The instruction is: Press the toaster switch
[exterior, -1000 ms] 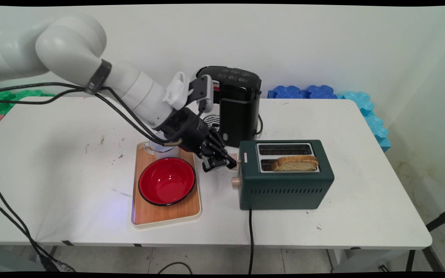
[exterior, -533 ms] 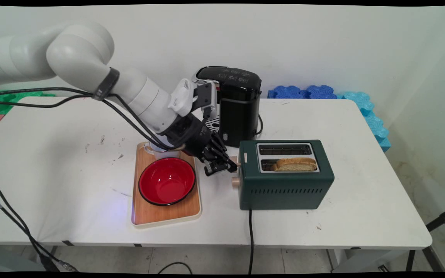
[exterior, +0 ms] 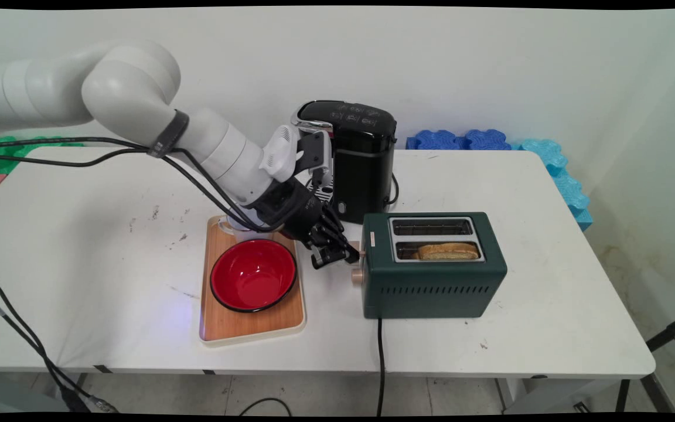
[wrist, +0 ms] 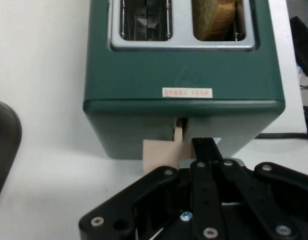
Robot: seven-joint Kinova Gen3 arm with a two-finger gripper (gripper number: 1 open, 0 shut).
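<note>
Main view: a wide white tabletop (exterior: 490, 176) fills the scene, with a white jointed robot arm (exterior: 138, 99) reaching in from ten o'clock toward its middle. At centre right stands a dark green two-slot metal toaster (exterior: 431, 281); its black power cord (exterior: 380, 363) drops over the near edge at six o'clock. A glossy black coffee machine (exterior: 367, 158) sits just behind the toaster, at its eleven o'clock. At the toaster's nine o'clock lies a rectangular wooden tray with a pale rim (exterior: 252, 325), carrying a red bowl with a black rim (exterior: 253, 274); a white mug (exterior: 238, 225) at the tray's far end is mostly hidden by the arm. A golden-brown slice of bread (exterior: 449, 251) sits low in the toaster's nearer slot, its top crust about level with the slot's edge.

Between tray and toaster, the black two-finger tool (exterior: 343, 255) presses up to the toaster's left end, at the beige slide lever (exterior: 362, 255), just above the round beige knob (exterior: 357, 275). Hand view puts the toaster's end face (wrist: 184, 90) directly ahead, the flat beige lever (wrist: 164, 156) touching the black linkage of the tool (wrist: 206, 152). Whether the tool is clenched or released cannot be told.
</note>
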